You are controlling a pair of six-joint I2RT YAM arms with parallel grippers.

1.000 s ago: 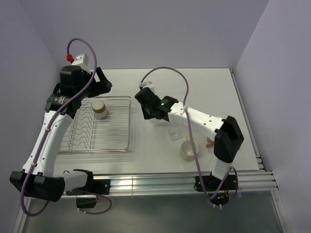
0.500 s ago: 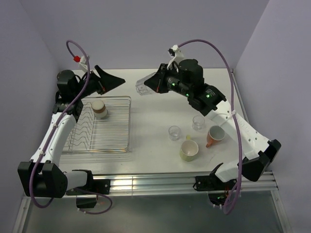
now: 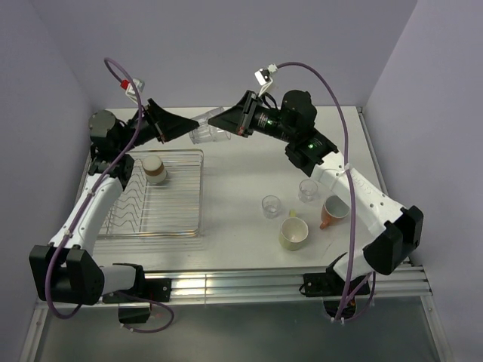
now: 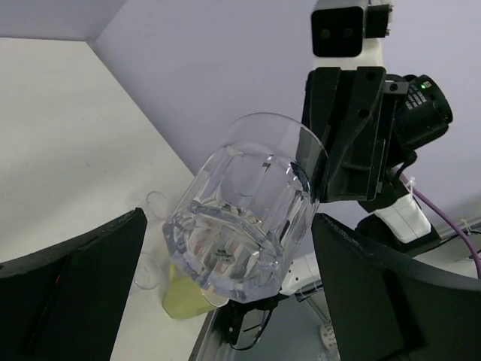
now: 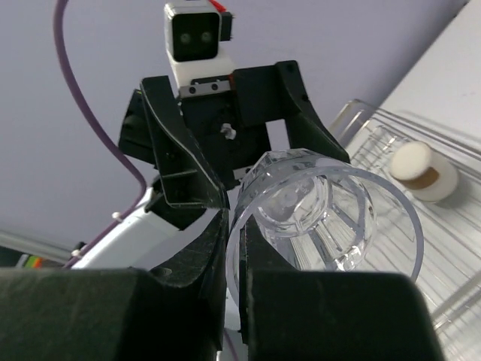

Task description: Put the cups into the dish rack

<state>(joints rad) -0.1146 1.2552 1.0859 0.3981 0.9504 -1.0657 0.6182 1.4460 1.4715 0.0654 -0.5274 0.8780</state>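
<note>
My right gripper (image 3: 220,121) is shut on the rim of a clear glass tumbler (image 3: 202,134), holding it on its side in the air above the table's far edge. One right finger (image 5: 207,259) is outside the rim and one inside. My left gripper (image 3: 185,125) faces it, open wide, its fingers (image 4: 71,289) on either side of the tumbler (image 4: 244,203) base and not touching it. The silver dish rack (image 3: 181,219) sits below at the left, with a brown-and-cream cup (image 3: 155,169) upside down in its far end.
On the table right of the rack stand two clear tumblers (image 3: 270,206) (image 3: 307,190), a salmon-orange mug (image 3: 332,211) and a pale yellow-green mug (image 3: 293,234). Walls close the left, back and right.
The right arm lifted a tumbler off the table and carried it up and left. The left gripper opened wide, left the cup in the rack and turned to face the tumbler.
</note>
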